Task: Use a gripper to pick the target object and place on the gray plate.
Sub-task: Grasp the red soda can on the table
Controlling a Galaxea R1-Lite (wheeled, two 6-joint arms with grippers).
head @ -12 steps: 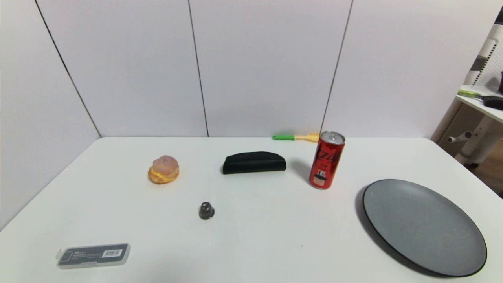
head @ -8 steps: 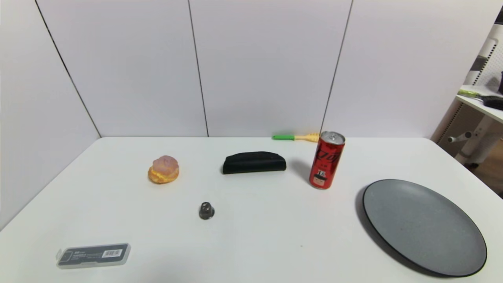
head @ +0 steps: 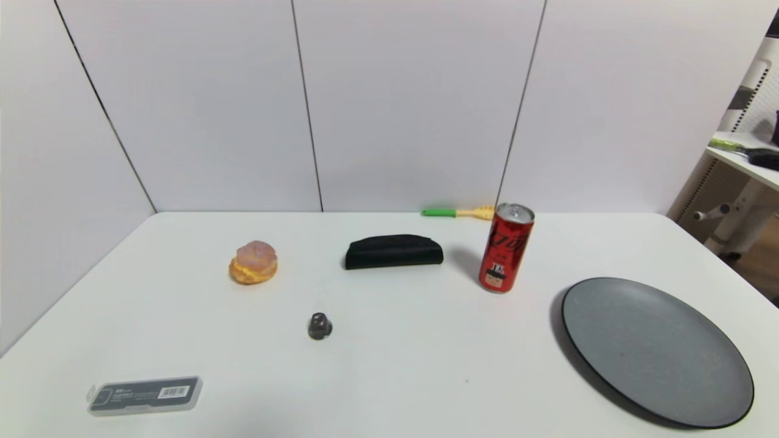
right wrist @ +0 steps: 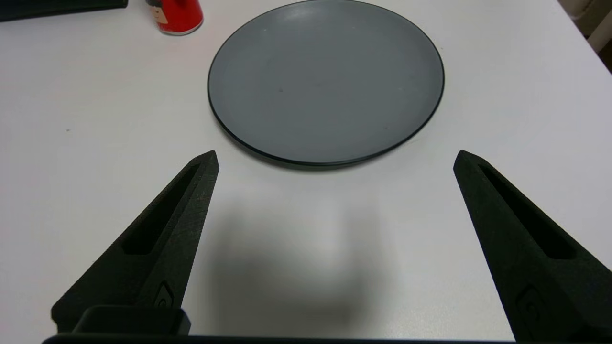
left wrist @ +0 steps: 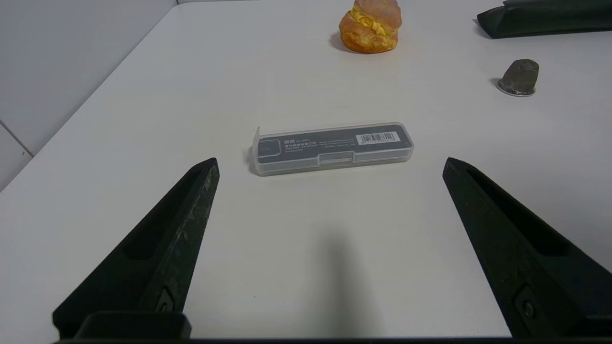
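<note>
Your left gripper hangs over the near-left part of the white table with its two black fingers spread wide, holding nothing and touching nothing. Seen from its wrist camera, a clear plastic case with a dark label lies flat on the table just beyond the fingertips, roughly centred between them.

Your right gripper is likewise wide open and empty, poised above bare table at the near edge of the gray plate; neither of its fingers meets the rim.

In the head view neither arm shows. From the middle of the table, the red can stands upright at about 2 o'clock, clear of the plate, which lies at about 4 o'clock. A black pouch sits at 12 o'clock, just left of the can, with a green-and-yellow toy fork behind it against the wall. A cream puff rests at 10 o'clock, and a small dark cone-shaped piece stands at about 8 o'clock.
</note>
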